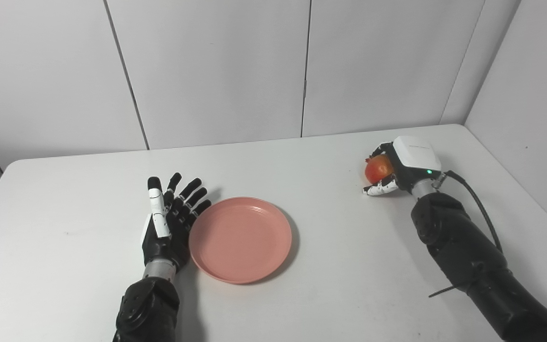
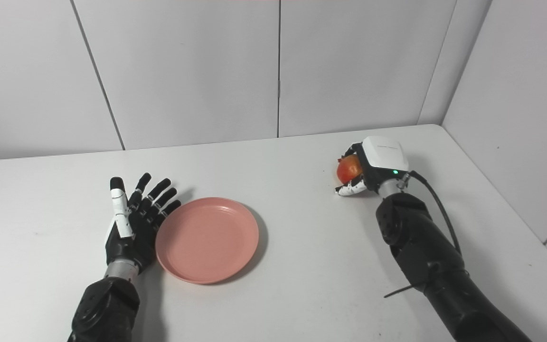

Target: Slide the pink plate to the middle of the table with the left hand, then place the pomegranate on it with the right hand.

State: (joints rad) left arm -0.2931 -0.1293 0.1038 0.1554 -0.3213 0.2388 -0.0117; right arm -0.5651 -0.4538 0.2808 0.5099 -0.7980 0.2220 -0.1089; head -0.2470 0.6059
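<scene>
The pomegranate [image 1: 378, 168] sits inside the right hand [image 1: 399, 167], far right on the table [image 1: 64, 266], well apart from the plate [image 1: 240, 240]. The fingers curl over the fruit's far side and the thumb [image 1: 378, 189] lies under its near side, so the hand is closed on it. Whether the fruit rests on the table or is lifted just clear cannot be told. The plate lies flat near the middle of the table, a little left of centre, with its left rim touching or just beside the left hand [image 1: 169, 223].

There is one pink plate, one pomegranate, and two hands (one on each side).

The left hand stands on its edge, palm turned toward the plate, fingers spread wide and pointing away from the robot; it holds nothing. Its forearm comes up from the bottom edge, nearly straight. The right arm comes in from the bottom right corner and angles up to the wrist, with the white back of the hand facing up and to the right, a small green light showing on it. A black cable [image 1: 477, 202] loops off the wrist down along the forearm.
</scene>
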